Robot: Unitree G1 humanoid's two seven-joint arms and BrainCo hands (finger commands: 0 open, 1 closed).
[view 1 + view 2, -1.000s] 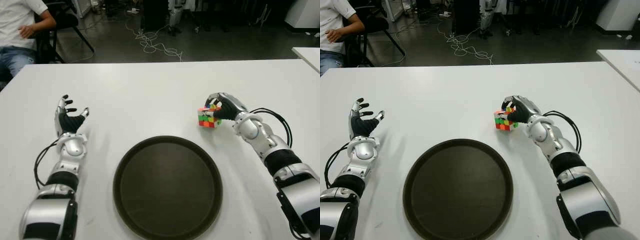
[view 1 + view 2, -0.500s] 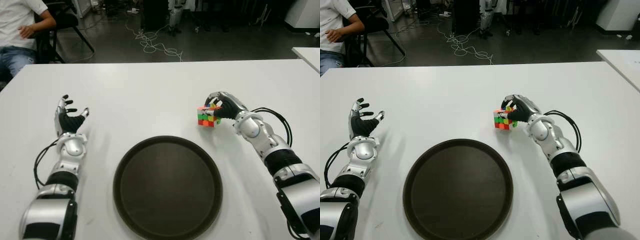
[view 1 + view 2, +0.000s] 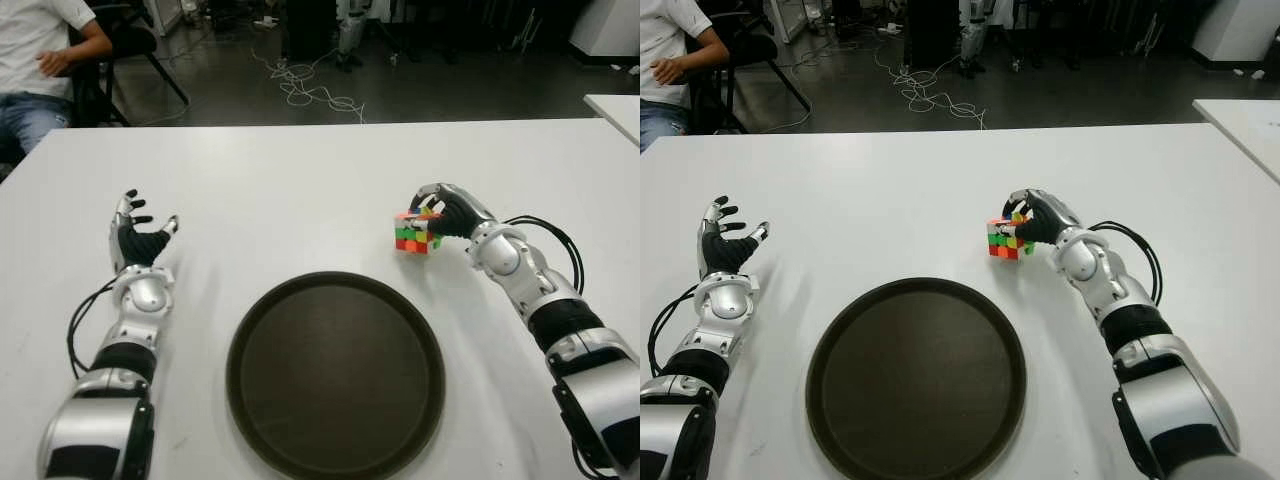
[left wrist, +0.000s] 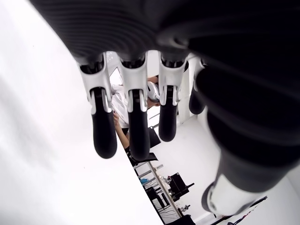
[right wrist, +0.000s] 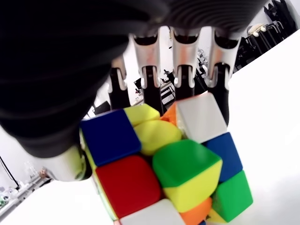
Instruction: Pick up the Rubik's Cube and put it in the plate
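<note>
The Rubik's Cube (image 3: 417, 231) sits on the white table (image 3: 300, 180), up and to the right of the dark round plate (image 3: 335, 372). My right hand (image 3: 441, 212) is curled over the cube's top and right side, gripping it. In the right wrist view the cube (image 5: 164, 166) fills the space under my fingers (image 5: 150, 86), which wrap its far side. Far to the left, my left hand (image 3: 137, 230) is idle with its fingers (image 4: 133, 126) spread and nothing in it.
A person (image 3: 40, 60) sits on a chair at the back left, beyond the table edge. Loose cables (image 3: 310, 90) lie on the dark floor behind. A second white table corner (image 3: 615, 110) shows at far right.
The right hand with the cube has barely moved, and the cube is still on the table. The left hand has not moved.
</note>
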